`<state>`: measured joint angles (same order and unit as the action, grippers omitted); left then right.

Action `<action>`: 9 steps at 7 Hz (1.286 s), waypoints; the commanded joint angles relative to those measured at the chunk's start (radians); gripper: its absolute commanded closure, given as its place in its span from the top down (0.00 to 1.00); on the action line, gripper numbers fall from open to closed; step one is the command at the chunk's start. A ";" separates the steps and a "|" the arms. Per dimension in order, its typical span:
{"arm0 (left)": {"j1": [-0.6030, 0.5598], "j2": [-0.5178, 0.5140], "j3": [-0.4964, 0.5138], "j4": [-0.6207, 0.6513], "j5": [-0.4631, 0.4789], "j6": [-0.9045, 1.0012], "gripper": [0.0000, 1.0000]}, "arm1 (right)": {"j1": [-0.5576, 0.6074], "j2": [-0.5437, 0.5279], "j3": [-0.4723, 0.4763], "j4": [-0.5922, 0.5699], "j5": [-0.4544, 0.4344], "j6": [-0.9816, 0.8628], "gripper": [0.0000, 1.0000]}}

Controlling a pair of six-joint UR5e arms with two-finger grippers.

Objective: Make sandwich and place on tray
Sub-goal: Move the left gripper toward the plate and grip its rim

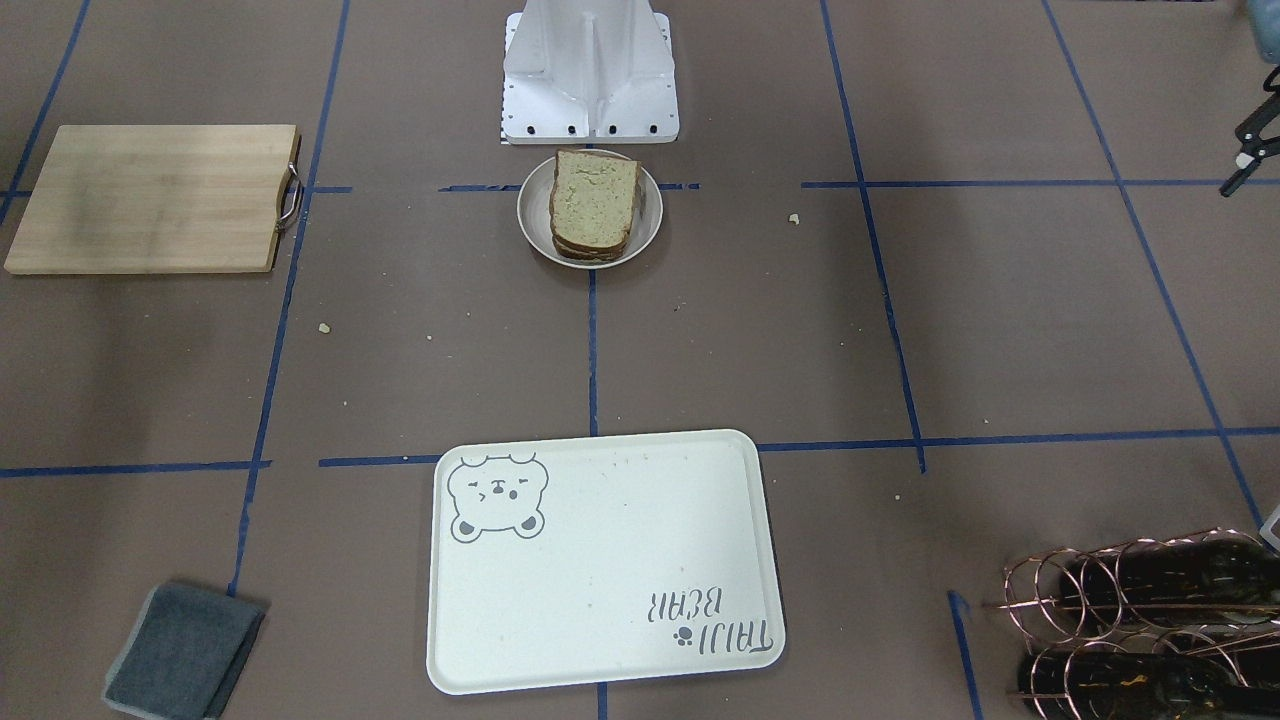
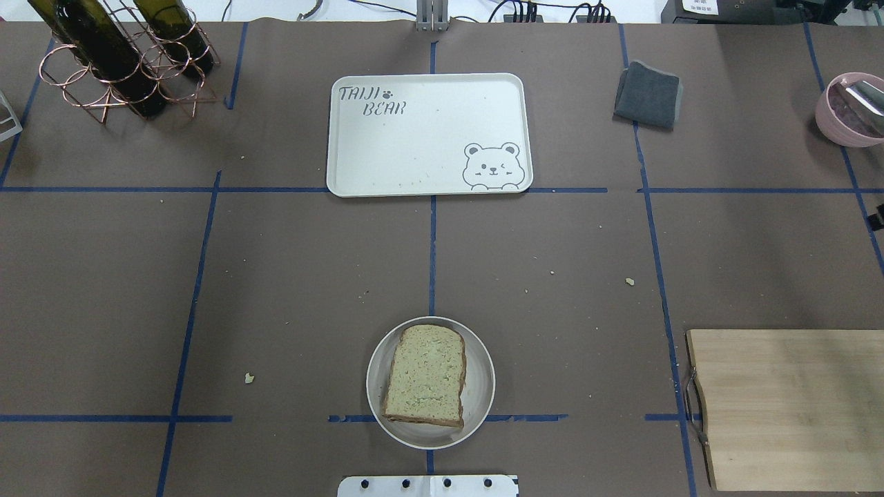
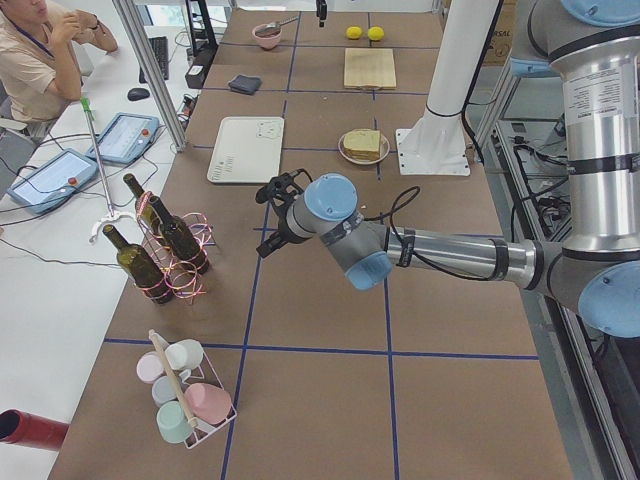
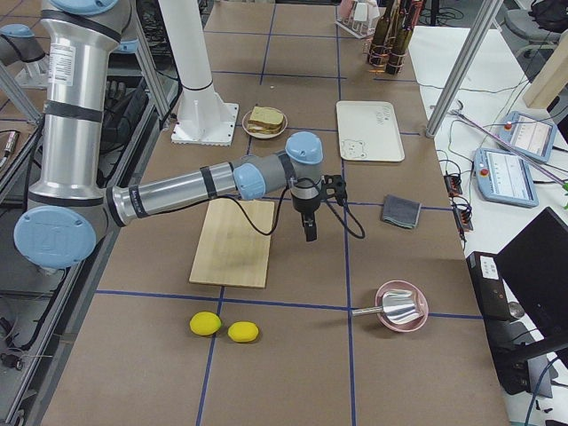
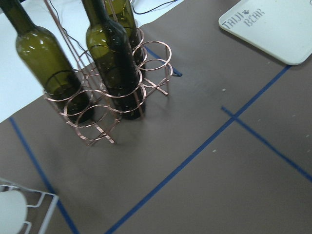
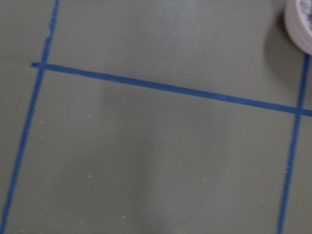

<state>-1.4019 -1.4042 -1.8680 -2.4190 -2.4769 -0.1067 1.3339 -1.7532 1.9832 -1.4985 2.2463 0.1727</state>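
Note:
The sandwich bread (image 1: 594,205) is a stack of crusted slices on a small round cream plate (image 1: 530,215) in front of the robot base; it also shows in the overhead view (image 2: 426,375). No egg is in view. The cream tray (image 1: 600,560) with the bear drawing lies bare across the table (image 2: 428,131). My left gripper (image 3: 265,243) hangs in the air near the wine bottles, far from the bread. My right gripper (image 4: 310,232) points down beside the cutting board. I cannot tell whether either gripper is open or shut.
A wooden cutting board (image 2: 787,407) lies on my right. A grey cloth (image 2: 648,94) and a pink bowl (image 2: 849,110) are at the far right. A copper rack with wine bottles (image 2: 117,62) stands far left. Two lemons (image 4: 224,327) lie beyond the board.

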 commanded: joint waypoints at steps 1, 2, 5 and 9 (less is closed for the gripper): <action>0.229 -0.009 -0.080 -0.009 0.072 -0.298 1.00 | 0.216 -0.116 -0.024 -0.092 0.007 -0.355 1.00; 0.339 -0.010 -0.124 -0.009 0.175 -0.476 1.00 | 0.294 -0.156 -0.082 -0.080 0.009 -0.430 1.00; 0.680 -0.042 -0.215 -0.008 0.398 -0.968 0.93 | 0.341 -0.190 -0.107 -0.072 0.088 -0.368 1.00; 1.087 -0.350 -0.086 0.144 0.827 -1.465 0.68 | 0.341 -0.187 -0.084 -0.071 0.091 -0.335 1.00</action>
<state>-0.3884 -1.6462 -2.0312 -2.3094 -1.7472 -1.4903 1.6750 -1.9390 1.8981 -1.5698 2.3375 -0.1593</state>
